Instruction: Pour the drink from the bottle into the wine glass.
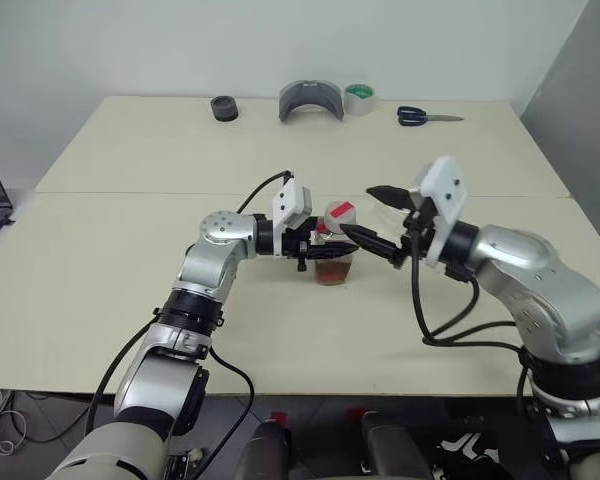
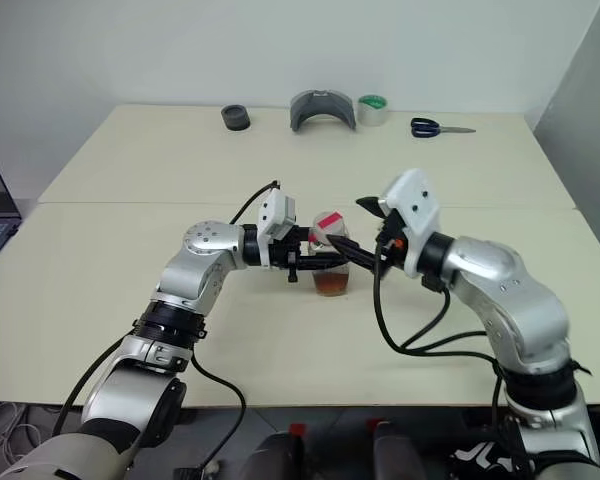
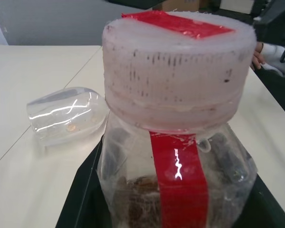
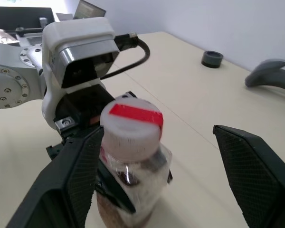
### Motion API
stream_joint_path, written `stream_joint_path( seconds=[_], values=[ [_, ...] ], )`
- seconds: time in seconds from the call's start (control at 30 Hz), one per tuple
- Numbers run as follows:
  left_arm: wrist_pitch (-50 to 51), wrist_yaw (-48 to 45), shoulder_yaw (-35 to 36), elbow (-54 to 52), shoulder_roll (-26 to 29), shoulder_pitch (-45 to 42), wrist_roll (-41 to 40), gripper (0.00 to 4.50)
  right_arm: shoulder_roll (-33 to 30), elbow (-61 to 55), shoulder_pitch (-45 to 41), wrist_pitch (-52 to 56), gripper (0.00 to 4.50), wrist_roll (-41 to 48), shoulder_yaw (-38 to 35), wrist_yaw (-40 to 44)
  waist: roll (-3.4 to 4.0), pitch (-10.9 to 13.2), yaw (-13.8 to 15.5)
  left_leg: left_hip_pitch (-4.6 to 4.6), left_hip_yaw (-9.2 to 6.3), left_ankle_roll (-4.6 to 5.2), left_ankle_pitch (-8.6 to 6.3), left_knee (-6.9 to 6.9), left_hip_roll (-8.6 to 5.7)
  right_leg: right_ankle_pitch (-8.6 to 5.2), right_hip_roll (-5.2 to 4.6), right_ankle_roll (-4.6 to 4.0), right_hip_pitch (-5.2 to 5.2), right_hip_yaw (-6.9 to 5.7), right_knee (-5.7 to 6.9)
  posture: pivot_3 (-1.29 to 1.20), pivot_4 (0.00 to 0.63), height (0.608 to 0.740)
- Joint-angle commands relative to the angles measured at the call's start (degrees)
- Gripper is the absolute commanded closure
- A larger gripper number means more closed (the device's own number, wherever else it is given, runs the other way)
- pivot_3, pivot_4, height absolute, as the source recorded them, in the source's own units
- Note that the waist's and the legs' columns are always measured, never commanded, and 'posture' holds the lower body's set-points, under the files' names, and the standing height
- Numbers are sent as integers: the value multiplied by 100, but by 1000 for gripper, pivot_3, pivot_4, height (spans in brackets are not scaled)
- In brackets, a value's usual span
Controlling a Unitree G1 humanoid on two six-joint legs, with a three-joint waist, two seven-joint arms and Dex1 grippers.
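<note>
The bottle is held upright above the cream table, near the middle of its near half. Its white cap, crossed by a red strip, is in place; a red label strip runs down the clear body, and the reddish-brown drink fills only the lowest part.

The left gripper reaches in from the left and is clamped on the bottle's body, its black fingers pressed against the plastic on either side.

The right gripper is on the bottle's right at cap height, pointing left towards it. Its two black fingers stand wide apart; one lies close beside the bottle's neck, the other well clear on the far side. Whether the nearer finger touches the bottle cannot be told.

The wine glass appears in the left wrist view, its clear bowl lying on its side on the table beyond the bottle.

Along the far edge of the table lie a black ring-shaped object, a grey curved object, a roll of tape and blue-handled scissors.
</note>
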Motion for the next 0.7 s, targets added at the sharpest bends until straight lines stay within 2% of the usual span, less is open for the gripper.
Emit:
stream_joint_path(
  seconds=[0.03, 0.23, 0.57, 0.7],
  values=[
    [-96, -29, 154, 34, -34, -211, -115, 2759, 479, -617, -35, 197, 561, -117, 299, -769, 0, 0, -33, 2, 2, 0, 0, 1, 2, 0, 1, 0, 0, 2, 2, 0, 150, 740],
    [-242, -122, 154, 301, -50, -314, -57, 2759, 1197, -116, -224, -204, 561, -1227, 888, -1924, 0, 0, -53, 8, 2, 3, 3, 2, 0, 0, 6, 2, 3, 1, 5, 0, 150, 740],
    [-330, -166, 137, 374, -41, -329, -27, 2759, 1702, 195, -237, -403, 561, -1598, 1042, -2128, 0, 0, -65, -8, 5, 2, 3, 1, -1, 1, 1, 0, -15, 4, 5, 0, 150, 740],
    [-339, -160, 135, 367, -41, -318, -27, 2759, 1812, 241, -225, -394, 1448, -1635, 1102, -2104, 0, 0, -72, -6, 2, 3, 3, 1, 1, 1, 5, 0, -16, 2, 10, 0, 150, 740]
  ],
)
